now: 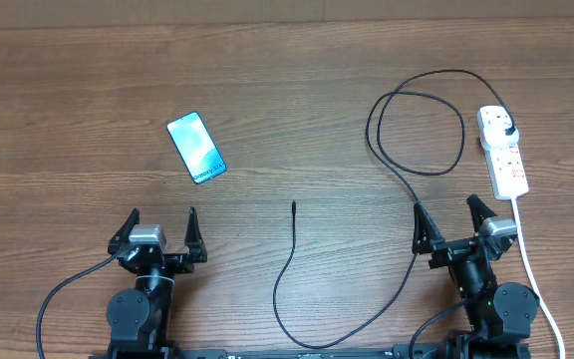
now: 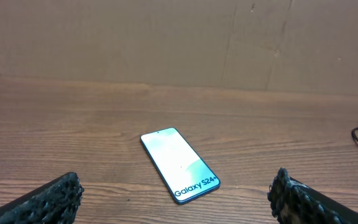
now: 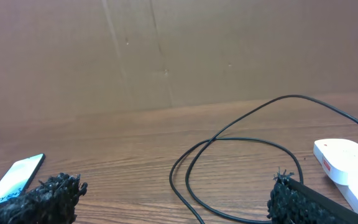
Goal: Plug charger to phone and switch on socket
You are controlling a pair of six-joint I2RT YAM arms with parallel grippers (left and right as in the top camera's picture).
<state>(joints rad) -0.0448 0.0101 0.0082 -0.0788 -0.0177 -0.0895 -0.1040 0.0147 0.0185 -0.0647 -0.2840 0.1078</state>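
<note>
The phone point(image 1: 196, 148) lies flat on the table at the left, screen up; it also shows in the left wrist view point(image 2: 179, 165) and at the edge of the right wrist view point(image 3: 11, 180). The black charger cable point(image 1: 407, 184) loops from its plug in the white socket strip point(image 1: 503, 150) down to its free connector tip point(image 1: 294, 205) mid-table. The cable loop point(image 3: 229, 149) and strip point(image 3: 347, 168) show in the right wrist view. My left gripper point(image 1: 161, 231) is open and empty, near the front edge below the phone. My right gripper point(image 1: 449, 225) is open and empty, beside the strip.
The strip's white cord point(image 1: 536, 279) runs down the right side past my right arm. A cardboard wall point(image 2: 166, 37) stands behind the wooden table.
</note>
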